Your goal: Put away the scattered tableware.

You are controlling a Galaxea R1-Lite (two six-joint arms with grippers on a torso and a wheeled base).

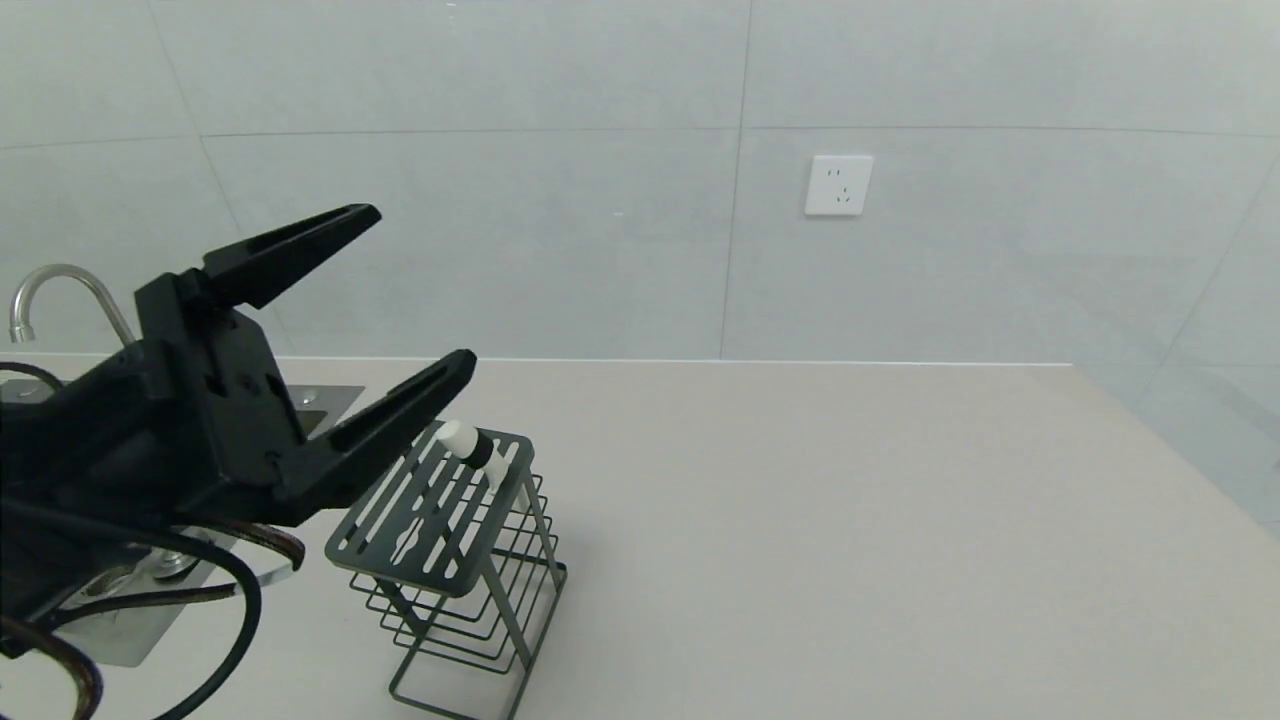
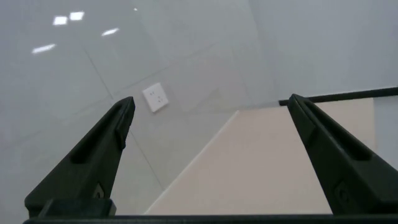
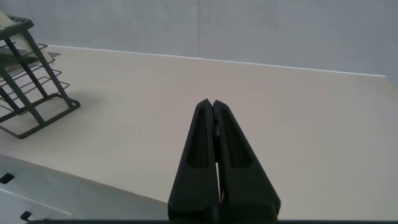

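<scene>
In the head view, the piece of tableware we can make out is a white and black handle (image 1: 470, 445). It stands in a slot of the dark wire rack (image 1: 440, 575), which sits on the beige counter (image 1: 800, 520) in the lower left part of the frame. The handle's long axis slants from upper left down to lower right, and its lower end drops through the slotted top plate, so we judge it already stowed. The left gripper (image 1: 422, 283) hangs in the left half of that frame, above and to the left of the handle. Its lower fingertip sits just above the handle in the picture, though we cannot tell how far apart they are in depth. Its jaws are spread wide with nothing between them, and the left wrist view confirms this, with the left gripper (image 2: 210, 101) framing only wall and counter edge. The right gripper (image 3: 213, 106) has its jaws pressed together and holds nothing. It hovers over bare counter with the rack (image 3: 17, 26) well apart from it in the upper left corner of the right wrist view. We judge the left arm the nearer one to the rack, so any next drop into those slots would fall to it. A faucet (image 1: 60, 285) curves up at the left edge of the head view.
</scene>
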